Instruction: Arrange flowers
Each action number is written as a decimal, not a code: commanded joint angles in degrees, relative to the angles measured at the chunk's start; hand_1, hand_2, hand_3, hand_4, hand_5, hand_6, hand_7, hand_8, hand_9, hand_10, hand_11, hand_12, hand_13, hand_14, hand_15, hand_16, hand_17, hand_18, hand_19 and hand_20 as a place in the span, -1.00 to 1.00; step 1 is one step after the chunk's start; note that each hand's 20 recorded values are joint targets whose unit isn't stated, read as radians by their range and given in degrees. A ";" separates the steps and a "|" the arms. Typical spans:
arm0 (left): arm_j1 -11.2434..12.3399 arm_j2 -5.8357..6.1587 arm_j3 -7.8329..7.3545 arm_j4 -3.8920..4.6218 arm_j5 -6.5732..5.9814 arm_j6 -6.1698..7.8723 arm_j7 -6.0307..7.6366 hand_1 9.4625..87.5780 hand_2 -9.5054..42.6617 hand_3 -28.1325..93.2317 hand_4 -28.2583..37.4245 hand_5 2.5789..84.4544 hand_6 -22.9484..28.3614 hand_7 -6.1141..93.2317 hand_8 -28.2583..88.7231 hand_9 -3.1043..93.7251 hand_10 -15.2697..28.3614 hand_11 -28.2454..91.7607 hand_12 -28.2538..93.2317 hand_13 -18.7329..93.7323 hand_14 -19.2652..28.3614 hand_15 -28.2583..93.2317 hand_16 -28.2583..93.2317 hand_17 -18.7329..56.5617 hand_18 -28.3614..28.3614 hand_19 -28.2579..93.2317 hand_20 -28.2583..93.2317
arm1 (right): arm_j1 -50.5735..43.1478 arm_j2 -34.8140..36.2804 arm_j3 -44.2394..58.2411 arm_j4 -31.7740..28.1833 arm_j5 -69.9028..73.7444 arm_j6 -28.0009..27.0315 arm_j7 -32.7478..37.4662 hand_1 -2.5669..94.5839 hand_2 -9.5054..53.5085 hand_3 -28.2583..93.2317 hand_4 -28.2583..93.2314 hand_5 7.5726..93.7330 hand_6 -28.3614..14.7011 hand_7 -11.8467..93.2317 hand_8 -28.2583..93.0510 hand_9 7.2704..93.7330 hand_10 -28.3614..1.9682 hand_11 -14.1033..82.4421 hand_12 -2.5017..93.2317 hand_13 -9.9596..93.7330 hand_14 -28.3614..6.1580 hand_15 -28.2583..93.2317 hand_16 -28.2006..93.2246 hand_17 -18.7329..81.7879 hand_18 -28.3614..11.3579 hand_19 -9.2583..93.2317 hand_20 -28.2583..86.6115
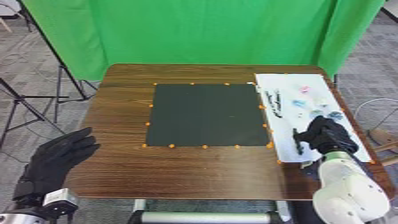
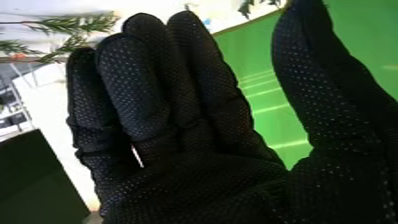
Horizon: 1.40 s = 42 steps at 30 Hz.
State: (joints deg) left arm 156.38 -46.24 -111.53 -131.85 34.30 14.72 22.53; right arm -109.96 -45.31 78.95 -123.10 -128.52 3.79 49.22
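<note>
Hovered low over the white sheet (image 1: 284, 141) on the counter's (image 1: 213, 175) right side with the right hand (image 1: 329, 134), fingers (image 2: 133, 85) partly curled, thumb spread apart. Kept the left hand (image 1: 55, 159) by the counter's left edge, fingers straight. Showed on the sheet one pink flower (image 1: 305, 90), several blue flowers (image 1: 298, 103) too small to count, and green sprigs (image 2: 80, 22), number unclear.

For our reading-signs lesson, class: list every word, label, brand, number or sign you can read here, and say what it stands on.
None: no text can be read on the table, black mat, white sheet, flowers, green curtain or either glove.
</note>
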 commanded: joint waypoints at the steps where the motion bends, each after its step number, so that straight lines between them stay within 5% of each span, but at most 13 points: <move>1: 1.39 -0.58 -0.87 -0.38 0.12 -0.67 -0.88 -0.57 -0.45 0.81 -0.61 0.03 0.43 -0.62 -0.65 -0.15 0.70 0.04 -0.38 -0.18 1.00 0.38 -0.72 -0.75 0.77 0.41 -0.27 | -0.54 -1.87 -2.39 2.00 -3.79 -1.05 1.73 -0.19 -1.00 0.73 -0.99 0.36 -0.25 -0.33 -0.71 0.33 -0.60 0.02 -0.53 0.25 -0.49 0.68 -0.25 -0.02 -0.89 0.89 -0.36; 4: 0.42 -1.05 -0.83 -0.28 0.53 -1.16 -1.88 -0.57 -0.45 0.81 -0.61 0.03 0.43 -0.62 -0.65 -0.15 0.70 0.04 -0.38 -0.18 1.00 0.38 -0.72 -0.75 0.77 0.41 -0.27 | -0.18 -2.49 -3.14 2.64 -3.83 -1.56 2.03 -0.18 -1.00 0.72 -0.99 0.38 -0.23 -0.32 -0.70 0.34 -0.59 0.03 -0.53 0.26 -0.49 0.68 -0.25 -0.01 -0.89 0.89 -0.37; 9: 0.76 0.61 -0.66 -0.18 -0.42 -0.73 -0.85 -0.57 -0.46 0.81 -0.61 0.03 0.43 -0.62 -0.65 -0.15 0.70 0.04 -0.38 -0.18 1.00 0.38 -0.72 -0.75 0.77 0.41 -0.27 | 1.45 -2.83 -5.14 4.52 -5.58 -2.60 2.52 -0.18 -1.00 0.72 -0.99 0.39 -0.22 -0.30 -0.70 0.35 -0.59 0.05 -0.52 0.27 -0.48 0.68 -0.25 -0.01 -0.90 0.90 -0.38; 21: -0.44 -1.14 -0.61 -0.20 0.88 -1.75 -2.59 -0.57 -0.45 0.81 -0.61 0.03 0.43 -0.62 -0.66 -0.15 0.69 0.04 -0.38 -0.18 1.00 0.38 -0.72 -0.75 0.77 0.41 -0.27 | 2.24 -3.09 -6.44 7.94 -9.95 -4.98 3.84 -0.18 -1.00 0.72 -0.98 0.40 -0.22 -0.30 -0.70 0.37 -0.58 0.06 -0.51 0.29 -0.46 0.68 -0.25 0.01 -0.90 0.93 -0.42; 33: -2.30 -3.47 -1.00 -0.18 2.38 -3.80 -5.84 -0.57 -0.45 0.81 -0.60 0.03 0.43 -0.62 -0.66 -0.15 0.69 0.04 -0.38 -0.18 1.00 0.38 -0.72 -0.75 0.77 0.41 -0.27 | 1.78 -4.82 -10.53 10.88 -13.03 -8.99 5.36 -0.16 -1.00 0.71 -0.99 0.43 -0.18 -0.27 -0.69 0.39 -0.55 0.12 -0.49 0.33 -0.42 0.70 -0.23 0.05 -0.95 0.99 -0.42; 38: -1.79 -2.09 -1.18 -0.18 1.44 -3.05 -5.07 -0.57 -0.45 0.81 -0.61 0.03 0.42 -0.62 -0.66 -0.15 0.69 0.05 -0.38 -0.18 1.00 0.38 -0.72 -0.75 0.77 0.41 -0.27 | 2.23 -5.70 -13.39 12.57 -15.78 -11.18 4.90 -0.17 -1.00 0.71 -1.00 0.46 -0.13 -0.24 -0.69 0.41 -0.51 0.20 -0.46 0.37 -0.41 0.73 -0.20 0.07 -0.99 1.00 -0.33; 42: -2.32 -2.45 -1.19 -0.08 1.71 -3.61 -5.84 -0.57 -0.45 0.81 -0.61 0.03 0.42 -0.62 -0.66 -0.15 0.70 0.05 -0.38 -0.18 1.00 0.38 -0.72 -0.75 0.77 0.41 -0.27 | 1.95 -6.38 -14.15 13.64 -15.52 -11.81 5.32 -0.16 -1.00 0.70 -1.00 0.48 -0.09 -0.22 -0.69 0.42 -0.50 0.24 -0.45 0.39 -0.39 0.74 -0.18 0.08 -0.99 1.00 -0.28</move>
State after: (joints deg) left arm 153.63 -49.14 -112.40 -131.87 36.24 11.70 17.18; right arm -104.21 -49.69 68.54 -114.39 -146.19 -4.08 53.65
